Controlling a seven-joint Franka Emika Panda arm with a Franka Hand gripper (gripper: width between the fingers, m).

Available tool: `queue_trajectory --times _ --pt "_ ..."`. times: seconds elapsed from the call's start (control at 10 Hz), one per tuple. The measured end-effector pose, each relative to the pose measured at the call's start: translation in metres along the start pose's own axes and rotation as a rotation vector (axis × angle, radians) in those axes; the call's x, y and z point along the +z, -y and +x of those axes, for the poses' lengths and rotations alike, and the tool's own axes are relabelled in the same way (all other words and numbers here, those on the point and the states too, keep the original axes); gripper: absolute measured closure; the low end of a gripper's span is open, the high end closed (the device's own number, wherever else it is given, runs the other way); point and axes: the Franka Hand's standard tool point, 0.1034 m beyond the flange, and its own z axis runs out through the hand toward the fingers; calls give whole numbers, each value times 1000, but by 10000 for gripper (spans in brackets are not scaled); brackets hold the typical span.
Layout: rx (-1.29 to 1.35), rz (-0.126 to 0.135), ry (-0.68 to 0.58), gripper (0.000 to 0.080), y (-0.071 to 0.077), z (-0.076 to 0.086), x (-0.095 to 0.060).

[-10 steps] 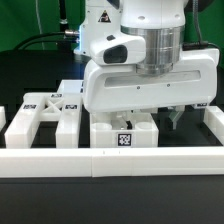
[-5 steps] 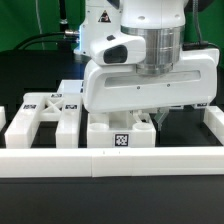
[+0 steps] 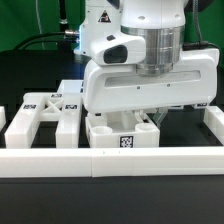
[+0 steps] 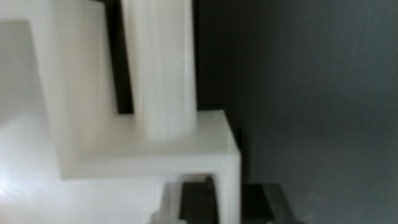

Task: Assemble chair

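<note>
A blocky white chair part with a black-and-white tag on its front stands against the front rail in the exterior view. My gripper reaches down into its top from directly above. In the wrist view the two dark fingers stand close together with a thin white wall of this part between them, so the gripper is shut on it. A round white post rises from the same part. A second chair piece, an H-shaped frame with tags, lies at the exterior view's left.
A long low white border rail runs across the front. Another white piece sits at the exterior view's right. The arm's white body hides the table behind it. Cables run across the green backdrop at the back.
The fingers have drawn together from wide open and now pinch the part's thin wall. The arm itself has hardly moved.
</note>
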Motion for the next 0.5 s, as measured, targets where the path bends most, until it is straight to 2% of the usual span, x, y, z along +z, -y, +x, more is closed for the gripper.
queue_trajectory --times 0.2,0.4,0.5 --pt "6 3 -1 768 7 1 0" --pt "8 4 -7 768 25 8 1" --pt "14 7 -12 768 39 16 1"
